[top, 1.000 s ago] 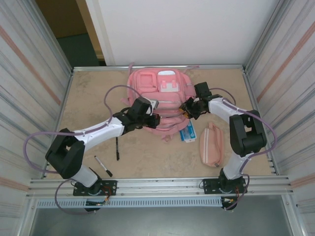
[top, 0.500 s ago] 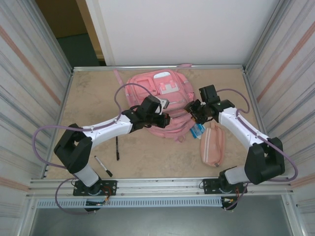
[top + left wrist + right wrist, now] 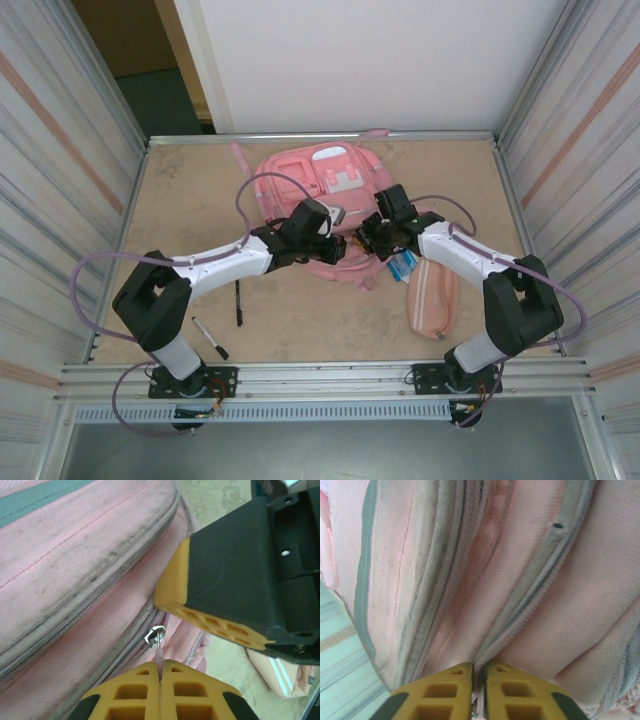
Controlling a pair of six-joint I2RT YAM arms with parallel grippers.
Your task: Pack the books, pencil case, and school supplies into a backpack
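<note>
- Left end effector (image 3: 160, 669) was pressed together on the thin pink tab (image 3: 158, 656) of a zip slider (image 3: 154, 636) on the backpack (image 3: 318, 178).
- My right end effector (image 3: 479, 674) was also pressed together, with its tips at a zip seam of the backpack. I could not tell if it pinched anything.
- The backpack lay flat at the far middle of the surface (image 3: 190, 200).
- The pencil case (image 3: 432, 298) lay near its right side, with the blue-and-white packet (image 3: 403, 264) at the case's far end.
- One black pen (image 3: 238, 303) and a second black pen (image 3: 210, 338) lay on the left.

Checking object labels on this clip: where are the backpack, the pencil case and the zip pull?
backpack (image 3: 287, 178), top view, pink front panel.
pencil case (image 3: 432, 300), top view, middle of the pouch.
zip pull (image 3: 154, 636), left wrist view, metal slider.
</note>
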